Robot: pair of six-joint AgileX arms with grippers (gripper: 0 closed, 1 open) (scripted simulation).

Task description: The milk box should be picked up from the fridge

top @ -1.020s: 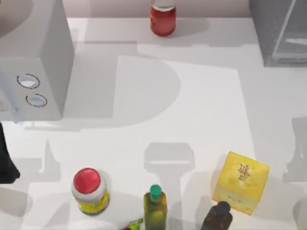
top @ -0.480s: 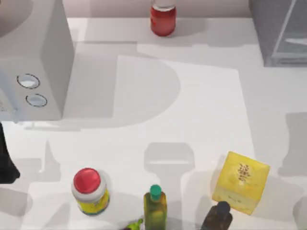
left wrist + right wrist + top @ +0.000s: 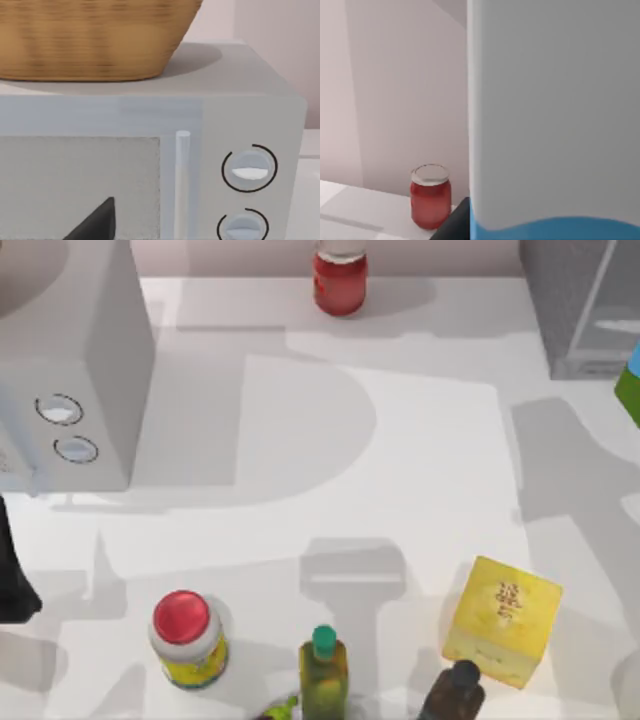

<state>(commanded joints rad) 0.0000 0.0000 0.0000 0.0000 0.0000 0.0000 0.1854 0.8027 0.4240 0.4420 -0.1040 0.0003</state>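
Note:
The milk box [image 3: 555,110] stands very close in the right wrist view, white above with light blue at its lower part. One dark finger [image 3: 454,224] of my right gripper lies against its side, holding it. In the top view a blue and green corner of the milk box [image 3: 630,386] shows at the right edge, just in front of the fridge [image 3: 575,310], the dark grey cabinet at the back right. My left arm [image 3: 14,580] is parked at the left edge, facing the white box with two dials [image 3: 248,167].
A red jar [image 3: 340,278] stands at the back middle. Along the front are a red-lidded jar [image 3: 187,638], a green bottle [image 3: 323,672], a dark bottle [image 3: 452,692] and a yellow cube box [image 3: 503,618]. A wicker basket [image 3: 95,37] sits on the white box.
The milk box's blue and green corner has come into the top view at the right edge. The large shadow on the table's right side has moved towards the back and grown.

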